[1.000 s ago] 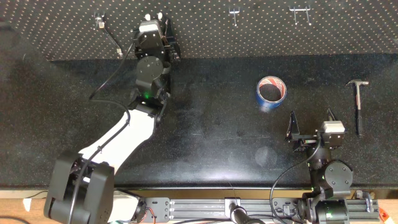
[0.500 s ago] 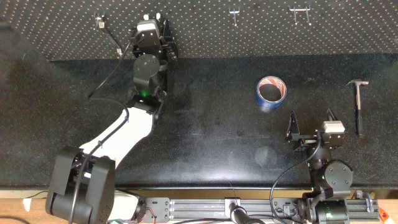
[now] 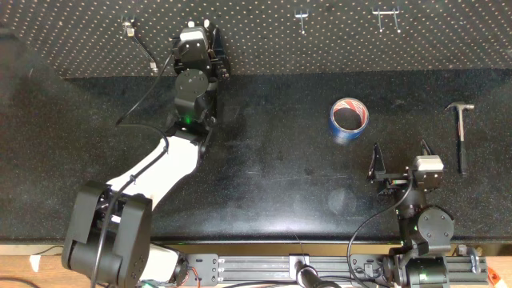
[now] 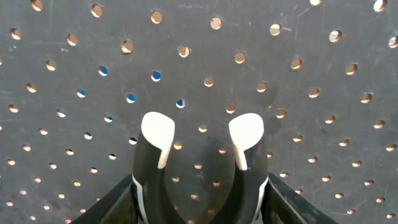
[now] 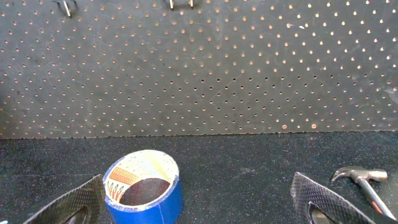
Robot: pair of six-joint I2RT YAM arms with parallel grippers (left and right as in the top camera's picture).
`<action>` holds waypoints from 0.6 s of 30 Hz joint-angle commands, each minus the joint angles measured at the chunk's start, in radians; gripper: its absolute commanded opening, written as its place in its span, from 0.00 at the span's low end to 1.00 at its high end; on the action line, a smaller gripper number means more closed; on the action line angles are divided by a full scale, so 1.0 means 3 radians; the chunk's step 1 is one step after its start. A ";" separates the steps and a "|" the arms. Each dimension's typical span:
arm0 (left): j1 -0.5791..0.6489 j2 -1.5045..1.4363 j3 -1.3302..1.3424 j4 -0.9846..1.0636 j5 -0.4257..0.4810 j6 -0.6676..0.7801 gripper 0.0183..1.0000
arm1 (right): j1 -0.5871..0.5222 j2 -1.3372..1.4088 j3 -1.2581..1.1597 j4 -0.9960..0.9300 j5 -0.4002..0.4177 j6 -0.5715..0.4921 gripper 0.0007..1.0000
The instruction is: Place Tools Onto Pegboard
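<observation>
A blue tape roll point(image 3: 350, 120) point(image 5: 144, 186) lies on the black table right of centre. A hammer point(image 3: 460, 136) point(image 5: 364, 182) lies near the right edge, head toward the pegboard point(image 3: 336, 36). My left gripper point(image 3: 198, 24) point(image 4: 202, 134) is up against the pegboard point(image 4: 298, 74) at the upper left, closed on a black tool with two white tips point(image 4: 158, 134). My right gripper point(image 3: 400, 160) point(image 5: 196, 190) hovers low near its base, open and empty, facing the tape roll with the hammer off to one side.
Metal hooks point(image 3: 302, 16) point(image 3: 386, 16) stick out of the pegboard at the upper right, and the hooks point(image 5: 180, 4) are also in the right wrist view. Another small hook point(image 3: 128, 30) with a thin dark cord sits left of the left gripper.
The left arm shifted slightly sideways at the pegboard and came back; its gripper stays closed on the tool. The right arm, tape and hammer have not moved.
</observation>
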 commanded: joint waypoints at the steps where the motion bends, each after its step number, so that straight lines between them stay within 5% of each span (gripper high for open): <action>1: 0.0015 0.0015 0.0048 0.0057 0.0046 -0.0006 0.17 | 0.0010 -0.0018 -0.0009 -0.0019 0.0037 -0.0025 0.98; 8: 0.0015 0.0015 0.0048 0.0057 0.0006 0.0070 0.42 | 0.0010 -0.0018 -0.0009 -0.0019 0.0038 -0.0025 0.98; 18: 0.0015 -0.0004 0.0048 0.0058 0.0008 0.0071 0.97 | 0.0010 -0.0018 -0.0009 -0.0019 0.0038 -0.0025 0.98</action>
